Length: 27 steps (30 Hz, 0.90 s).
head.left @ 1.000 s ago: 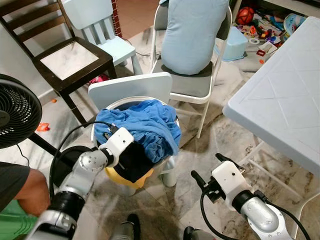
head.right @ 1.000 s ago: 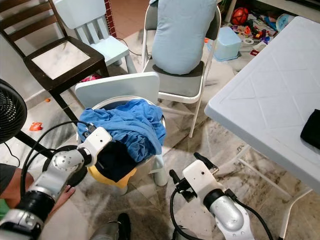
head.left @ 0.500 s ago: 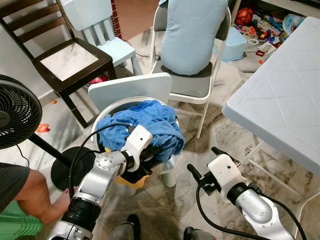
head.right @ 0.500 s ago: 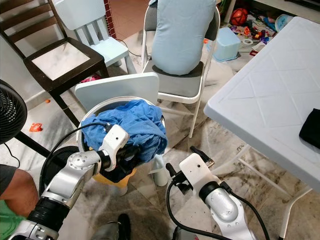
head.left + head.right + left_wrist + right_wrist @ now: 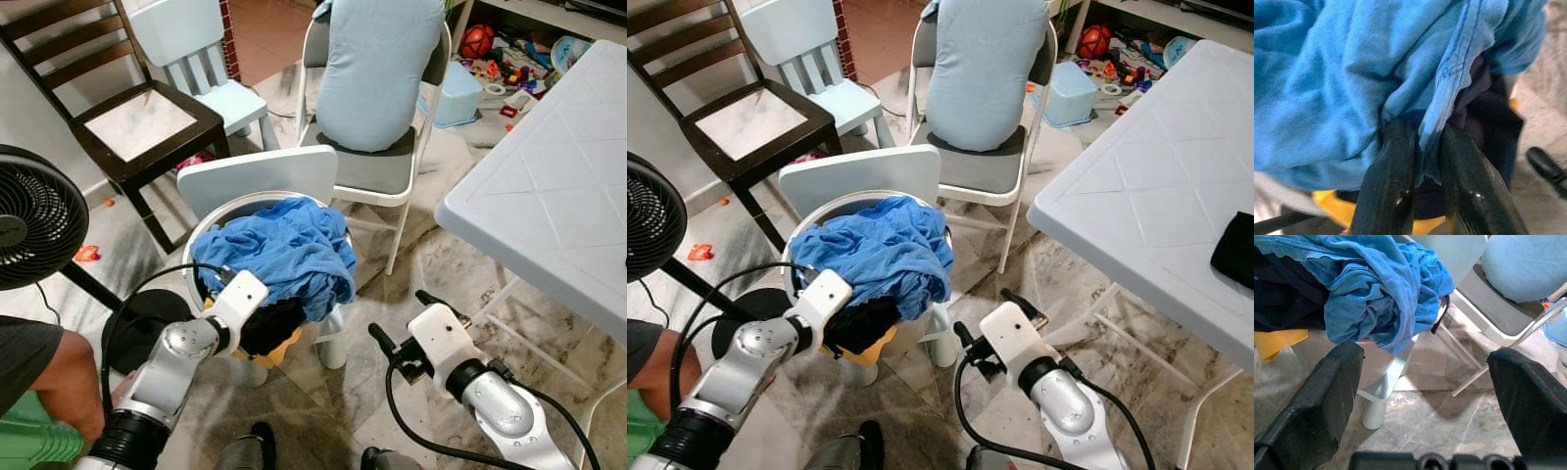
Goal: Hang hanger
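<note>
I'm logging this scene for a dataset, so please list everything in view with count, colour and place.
blue garment: one, blue, heaped on the white basket.
dark garment: one, black, under the blue one.
yellow cloth: one, yellow, at the bottom of the pile.
basket: one, white, on the small white chair.
folding chair: one, grey, holds a light blue cushion.
wooden chair: one, dark brown, far left.
child chair: one, pale blue, beside it.
table: one, white, right.
fan: one, black, left.
toys: several, mixed, far floor.
left gripper: pinching the blue garment's edge.
right gripper: open, above the floor.
</note>
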{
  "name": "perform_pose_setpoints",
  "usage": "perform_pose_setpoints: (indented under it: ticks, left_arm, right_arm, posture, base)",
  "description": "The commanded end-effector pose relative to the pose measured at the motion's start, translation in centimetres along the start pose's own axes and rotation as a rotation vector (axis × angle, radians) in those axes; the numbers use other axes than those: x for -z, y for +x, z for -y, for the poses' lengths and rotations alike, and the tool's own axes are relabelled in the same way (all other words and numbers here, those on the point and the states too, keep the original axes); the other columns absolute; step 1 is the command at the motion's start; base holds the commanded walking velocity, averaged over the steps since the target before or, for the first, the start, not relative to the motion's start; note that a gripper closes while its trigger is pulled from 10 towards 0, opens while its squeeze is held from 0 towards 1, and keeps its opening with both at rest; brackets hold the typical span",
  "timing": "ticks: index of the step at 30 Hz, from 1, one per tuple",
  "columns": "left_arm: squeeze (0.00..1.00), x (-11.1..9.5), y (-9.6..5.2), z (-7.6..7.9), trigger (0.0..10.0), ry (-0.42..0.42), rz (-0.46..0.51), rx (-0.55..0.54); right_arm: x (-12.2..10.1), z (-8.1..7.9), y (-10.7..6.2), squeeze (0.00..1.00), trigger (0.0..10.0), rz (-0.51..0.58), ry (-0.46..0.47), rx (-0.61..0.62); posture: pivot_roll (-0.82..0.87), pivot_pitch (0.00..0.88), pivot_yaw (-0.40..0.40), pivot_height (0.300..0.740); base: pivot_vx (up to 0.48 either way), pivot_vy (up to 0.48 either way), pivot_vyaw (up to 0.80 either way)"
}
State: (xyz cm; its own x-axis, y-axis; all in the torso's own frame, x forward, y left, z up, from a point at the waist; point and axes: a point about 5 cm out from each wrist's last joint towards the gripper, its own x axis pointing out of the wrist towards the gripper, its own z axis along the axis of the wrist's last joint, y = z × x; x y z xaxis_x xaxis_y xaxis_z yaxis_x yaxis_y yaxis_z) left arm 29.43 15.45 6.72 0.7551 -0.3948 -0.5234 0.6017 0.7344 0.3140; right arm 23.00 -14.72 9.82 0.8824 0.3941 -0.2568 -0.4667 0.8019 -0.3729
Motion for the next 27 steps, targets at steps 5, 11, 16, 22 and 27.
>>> perform_pose_setpoints:
  ticks: [5, 11, 16, 22, 27]
  left_arm:
    - [0.0, -0.2, -0.4, 0.6, 10.0, 0.092, 0.016, -0.01]
    - [0.0, -0.1, -0.2, 0.7, 10.0, 0.107, 0.012, -0.006]
    - [0.0, 0.2, 0.2, 0.4, 10.0, 0.141, -0.009, 0.0]
    - [0.0, 0.4, 0.9, -0.3, 10.0, 0.159, -0.015, -0.012]
    - [0.0, -0.2, 1.4, -0.7, 0.0, 0.152, 0.023, -0.006]
  right_arm:
    - [0.3, 0.0, 0.0, 0.0, 10.0, -0.005, -0.001, -0.003]
    - [0.3, -0.1, 0.1, 0.0, 10.0, -0.004, 0.002, -0.004]
    - [0.3, -0.2, 0.1, 0.0, 10.0, -0.005, 0.004, -0.003]
    - [0.4, -0.2, 0.1, 0.0, 10.0, -0.005, 0.007, -0.001]
    - [0.4, -0.3, 0.1, 0.0, 10.0, -0.004, 0.01, 0.001]
  posture:
    - [-0.1, 0.157, 0.026, 0.74]
    - [-0.1, 0.158, 0.026, 0.74]
    - [-0.1, 0.159, 0.028, 0.74]
    - [-0.11, 0.158, 0.032, 0.74]
    - [-0.11, 0.157, 0.032, 0.74]
  base:
    - [0.0, 0.0, 0.0]
    - [0.0, 0.0, 0.0]
    - [0.0, 0.0, 0.0]
    - [0.0, 0.0, 0.0]
    - [0.0, 0.0, 0.0]
